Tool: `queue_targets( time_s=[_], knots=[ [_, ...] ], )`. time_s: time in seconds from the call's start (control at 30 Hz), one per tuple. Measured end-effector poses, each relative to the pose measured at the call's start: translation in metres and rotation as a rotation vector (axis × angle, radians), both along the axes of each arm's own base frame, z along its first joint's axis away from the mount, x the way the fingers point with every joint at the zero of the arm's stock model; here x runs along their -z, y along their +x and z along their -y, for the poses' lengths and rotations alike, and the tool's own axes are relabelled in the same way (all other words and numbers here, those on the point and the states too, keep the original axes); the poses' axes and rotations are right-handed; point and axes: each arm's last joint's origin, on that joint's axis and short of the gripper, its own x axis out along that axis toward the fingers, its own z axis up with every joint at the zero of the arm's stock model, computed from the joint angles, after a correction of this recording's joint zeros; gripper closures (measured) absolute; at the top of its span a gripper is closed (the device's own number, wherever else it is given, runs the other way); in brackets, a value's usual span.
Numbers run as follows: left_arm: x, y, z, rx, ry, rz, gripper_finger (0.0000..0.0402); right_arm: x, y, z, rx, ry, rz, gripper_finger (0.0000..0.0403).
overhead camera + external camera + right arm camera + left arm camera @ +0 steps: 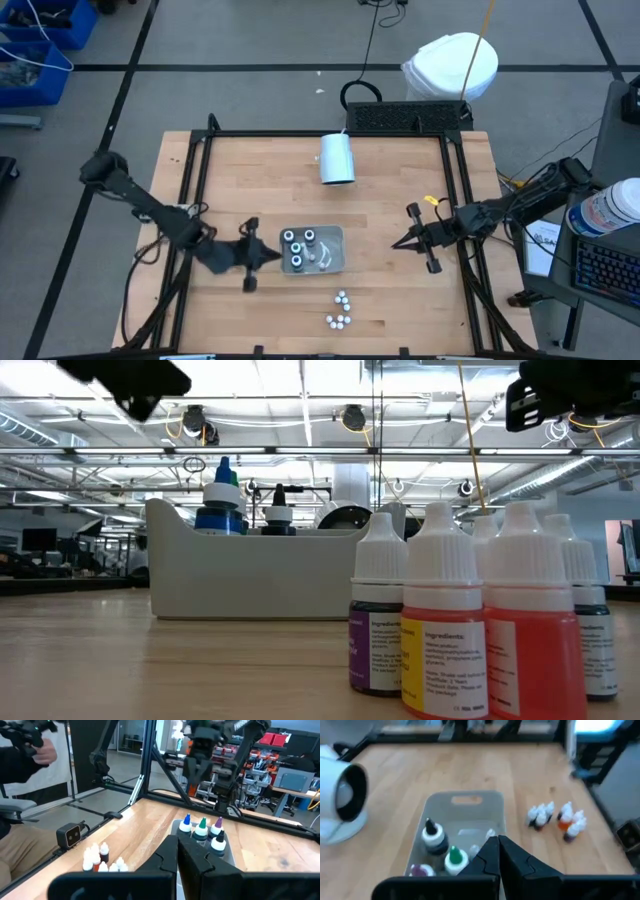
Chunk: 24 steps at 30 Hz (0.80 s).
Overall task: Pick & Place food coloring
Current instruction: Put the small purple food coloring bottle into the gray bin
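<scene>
The food coloring stands in two groups. Several wider bottles with coloured tips [202, 831] stand in a grey tray [335, 262] at mid-table. Several small white-capped bottles [340, 311] cluster on the bare wood nearer the near edge, also seen as small bottles [556, 818] and close up [470, 630]. My left gripper [277, 256] is shut and hovers at the tray's left edge, above it [199, 767]. My right gripper [394, 244] is shut and hangs in the air to the right of the tray. Both fingertip pairs show closed in their wrist views [498, 842] [177, 842].
A large white lamp stands toward the far edge. A black frame [330, 134] runs around the table. Bare wood lies between tray and right gripper. A person [30, 750] sits beyond the near edge.
</scene>
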Motion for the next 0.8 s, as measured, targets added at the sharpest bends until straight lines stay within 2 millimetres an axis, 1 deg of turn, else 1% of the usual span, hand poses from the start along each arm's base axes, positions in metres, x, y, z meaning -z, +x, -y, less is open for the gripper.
queue_targets(
  time_s=[0.1,0.2,0.27,0.33,0.4,0.57,0.73,0.8],
  knots=[
    [0.025,-0.011,-0.01,0.033,-0.021,0.103,0.0398,0.002,0.002,-0.001,0.0,-0.012,-0.011,0.0403],
    [0.049,-0.02,-0.019,-0.019,0.018,0.132,0.0397,0.005,0.004,-0.002,0.0,-0.031,-0.027,0.0403],
    [0.058,-0.025,-0.022,-0.05,0.021,0.165,0.0397,0.008,0.006,-0.002,0.003,-0.043,-0.041,0.0403],
    [0.062,-0.028,-0.024,-0.074,0.016,0.192,0.0398,0.01,0.008,-0.003,0.004,-0.059,-0.055,0.0403],
    [0.067,-0.03,-0.025,-0.085,0.03,0.183,0.0398,0.012,0.01,-0.004,0.003,-0.08,-0.057,0.0403],
    [0.07,-0.032,-0.026,-0.062,0.081,0.174,0.0378,0.014,0.015,-0.006,0.0,-0.108,-0.04,0.0403],
    [0.062,-0.031,-0.021,0.017,0.017,0.232,0.0371,0.017,0.021,-0.008,0.004,-0.108,-0.031,0.0403],
    [0.056,-0.028,-0.015,0.039,0.021,0.245,0.0377,0.018,0.022,-0.009,0.004,-0.11,-0.034,0.0403]
  ],
)
